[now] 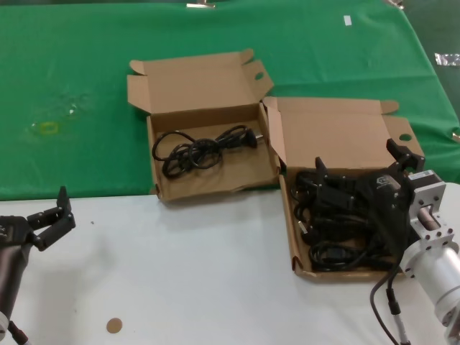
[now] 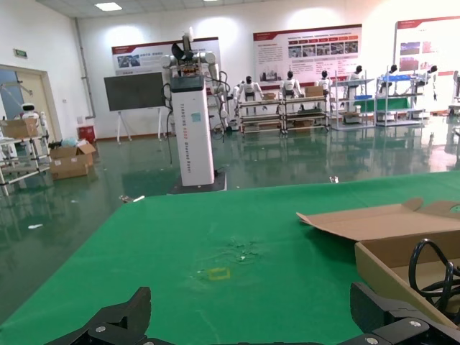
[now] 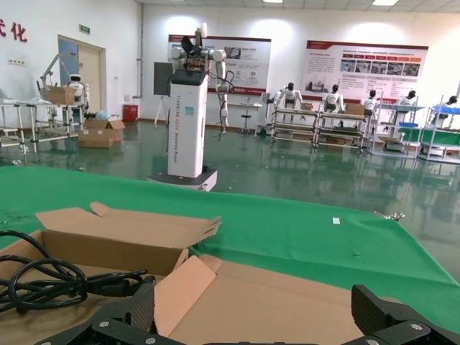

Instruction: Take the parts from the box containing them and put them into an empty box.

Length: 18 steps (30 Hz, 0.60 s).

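The box containing the parts (image 1: 302, 267) lies at the right, its lid with a round hole lying open behind it. Several black power cords (image 1: 338, 244) fill it. My right gripper (image 1: 356, 154) hovers open just above those cords, holding nothing. In the right wrist view, that gripper (image 3: 262, 318) faces the inside of the lid (image 3: 287, 302). The other box (image 1: 159, 188), with a wavy front rim, lies left of it and holds one looped cord (image 1: 201, 147). My left gripper (image 1: 49, 208) waits open at the near left, over the white table.
Both boxes lie across the edge between green cloth (image 1: 86, 65) and white tabletop (image 1: 180, 273). A yellow mark (image 1: 47, 128) is on the cloth at the left. A small brown disc (image 1: 113, 325) lies near the front edge.
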Each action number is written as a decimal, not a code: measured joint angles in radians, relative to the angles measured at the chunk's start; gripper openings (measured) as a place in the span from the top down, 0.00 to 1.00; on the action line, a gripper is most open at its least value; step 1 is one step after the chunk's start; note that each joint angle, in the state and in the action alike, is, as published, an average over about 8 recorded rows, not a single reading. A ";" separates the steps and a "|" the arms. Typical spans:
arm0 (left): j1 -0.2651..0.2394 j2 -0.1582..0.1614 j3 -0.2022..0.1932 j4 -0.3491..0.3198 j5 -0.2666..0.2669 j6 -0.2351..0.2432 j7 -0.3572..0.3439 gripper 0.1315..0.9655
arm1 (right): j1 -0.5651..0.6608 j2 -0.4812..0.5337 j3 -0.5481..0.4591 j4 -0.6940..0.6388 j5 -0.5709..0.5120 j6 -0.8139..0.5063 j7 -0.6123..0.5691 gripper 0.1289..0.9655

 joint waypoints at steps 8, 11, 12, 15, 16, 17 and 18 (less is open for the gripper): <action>0.000 0.000 0.000 0.000 0.000 0.000 0.000 0.00 | 0.000 0.000 0.000 0.000 0.000 0.000 0.000 0.00; 0.000 0.000 0.000 0.000 0.000 0.000 0.000 0.00 | 0.000 0.000 0.000 0.000 0.000 0.000 0.000 0.00; 0.000 0.000 0.000 0.000 0.000 0.000 0.000 0.00 | 0.000 0.000 0.000 0.000 0.000 0.000 0.000 0.00; 0.000 0.000 0.000 0.000 0.000 0.000 0.000 0.00 | 0.000 0.000 0.000 0.000 0.000 0.000 0.000 0.00; 0.000 0.000 0.000 0.000 0.000 0.000 0.000 0.00 | 0.000 0.000 0.000 0.000 0.000 0.000 0.000 0.00; 0.000 0.000 0.000 0.000 0.000 0.000 0.000 0.00 | 0.000 0.000 0.000 0.000 0.000 0.000 0.000 0.00; 0.000 0.000 0.000 0.000 0.000 0.000 0.000 0.00 | 0.000 0.000 0.000 0.000 0.000 0.000 0.000 0.00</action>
